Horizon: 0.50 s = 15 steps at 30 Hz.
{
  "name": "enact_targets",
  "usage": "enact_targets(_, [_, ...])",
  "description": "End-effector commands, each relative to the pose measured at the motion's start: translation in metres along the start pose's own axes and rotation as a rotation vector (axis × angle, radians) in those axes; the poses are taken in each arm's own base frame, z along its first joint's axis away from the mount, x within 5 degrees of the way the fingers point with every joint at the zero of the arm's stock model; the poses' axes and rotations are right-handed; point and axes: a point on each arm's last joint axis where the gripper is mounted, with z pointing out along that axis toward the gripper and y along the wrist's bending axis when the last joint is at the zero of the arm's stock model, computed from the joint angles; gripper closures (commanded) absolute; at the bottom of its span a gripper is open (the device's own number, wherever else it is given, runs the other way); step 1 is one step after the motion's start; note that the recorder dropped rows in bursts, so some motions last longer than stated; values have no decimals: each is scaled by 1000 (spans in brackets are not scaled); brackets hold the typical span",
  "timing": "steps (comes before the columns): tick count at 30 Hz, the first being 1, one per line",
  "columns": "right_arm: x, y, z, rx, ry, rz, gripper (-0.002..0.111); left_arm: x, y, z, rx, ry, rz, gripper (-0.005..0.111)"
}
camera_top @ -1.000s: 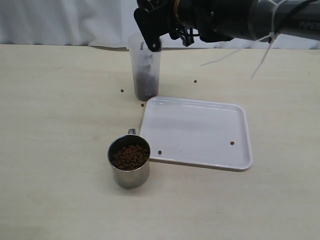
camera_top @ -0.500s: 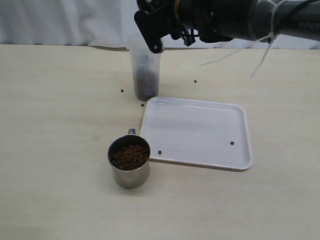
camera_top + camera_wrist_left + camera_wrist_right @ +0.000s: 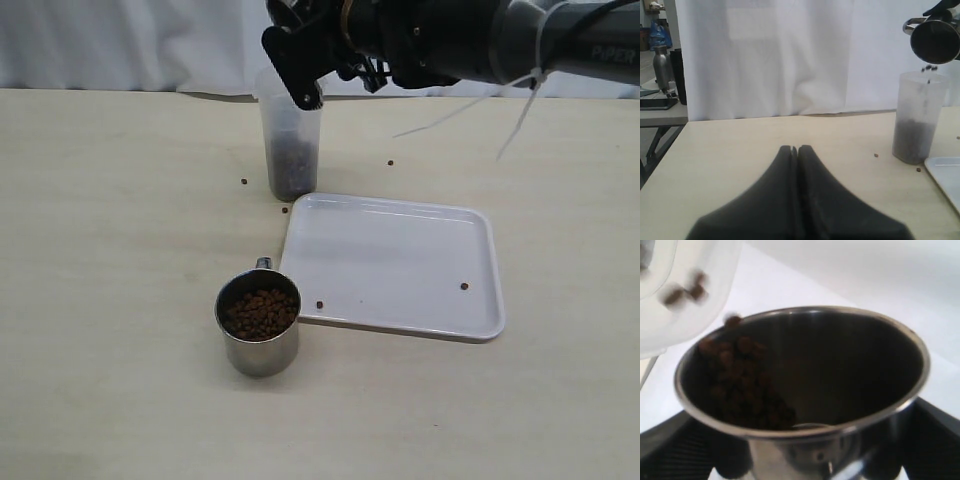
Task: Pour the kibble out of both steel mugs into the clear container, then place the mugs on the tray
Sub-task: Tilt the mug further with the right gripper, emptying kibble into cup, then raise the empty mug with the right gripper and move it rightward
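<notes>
A pale beige table (image 3: 120,300) spreads beneath and ahead of the left gripper (image 3: 797,149). Straight ahead of that gripper, beyond the table's far edge, hangs a white curtain (image 3: 765,60). Ahead and off to the side, past the curtain's edge, stands 1 smaller grey side table (image 3: 665,116). It carries 1 metal bottle (image 3: 661,67), 1 dark cylinder (image 3: 679,75) just beside the bottle, and 1 flat dark device (image 3: 652,102). A blue bag (image 3: 659,36) shows behind them.

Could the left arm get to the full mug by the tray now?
Probably yes: the full mug stands in the open beside the tray, and the right claw holds the other mug over the tall cup. The left claw is shut and must open first.
</notes>
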Motion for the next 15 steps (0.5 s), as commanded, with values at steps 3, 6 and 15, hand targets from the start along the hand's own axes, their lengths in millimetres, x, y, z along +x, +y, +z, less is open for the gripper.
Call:
enact_targets(3, [2,-6,-3,14,18,-35,103,0,-1,0,10,-9,0,107])
enact_targets(6, [2,-6,-3,14,18,-40,103,0,-1,0,10,-9,0,107])
enact_targets(15, [-16,-13,-7,26,14,-123,103,0,-1,0,10,-11,0,107])
